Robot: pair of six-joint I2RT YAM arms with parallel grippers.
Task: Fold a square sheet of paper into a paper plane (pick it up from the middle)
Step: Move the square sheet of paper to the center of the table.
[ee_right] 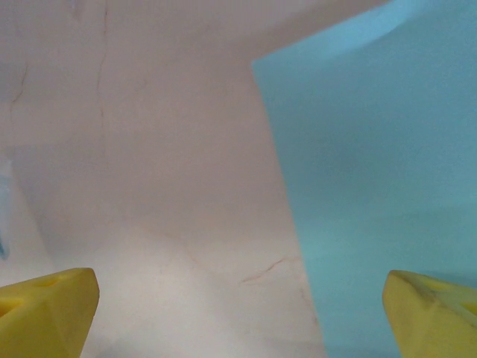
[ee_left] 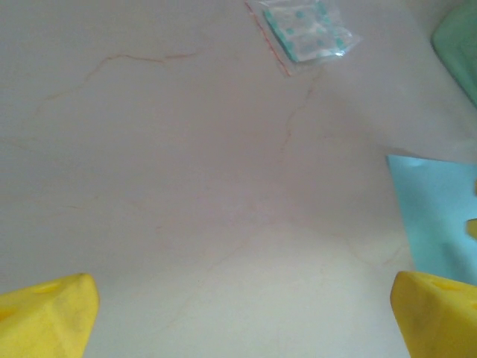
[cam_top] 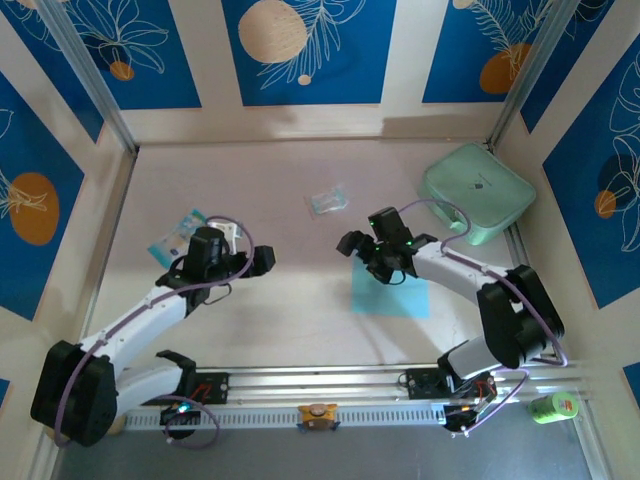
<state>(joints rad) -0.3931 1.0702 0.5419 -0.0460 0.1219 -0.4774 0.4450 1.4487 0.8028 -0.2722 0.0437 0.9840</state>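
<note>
The square sheet of paper [cam_top: 395,297] is plain light blue and lies flat on the pale table, right of centre. My right gripper [cam_top: 365,258] hovers over the sheet's far left corner, open, with nothing between its yellow fingertips [ee_right: 52,306]. In the right wrist view the sheet [ee_right: 380,171] covers the right half, its left edge running between the jaws. My left gripper [cam_top: 252,250] is open and empty over bare table, well left of the sheet. In the left wrist view the sheet's corner [ee_left: 436,209] shows at the right edge. The paper plane is out of view.
A mint-green case [cam_top: 477,192] sits at the back right by the wall. A clear crumpled wrapper [cam_top: 327,200] lies at the back centre, and a blue-and-white packet [cam_top: 178,240] beside the left arm. A metal rail [cam_top: 320,380] runs along the near edge.
</note>
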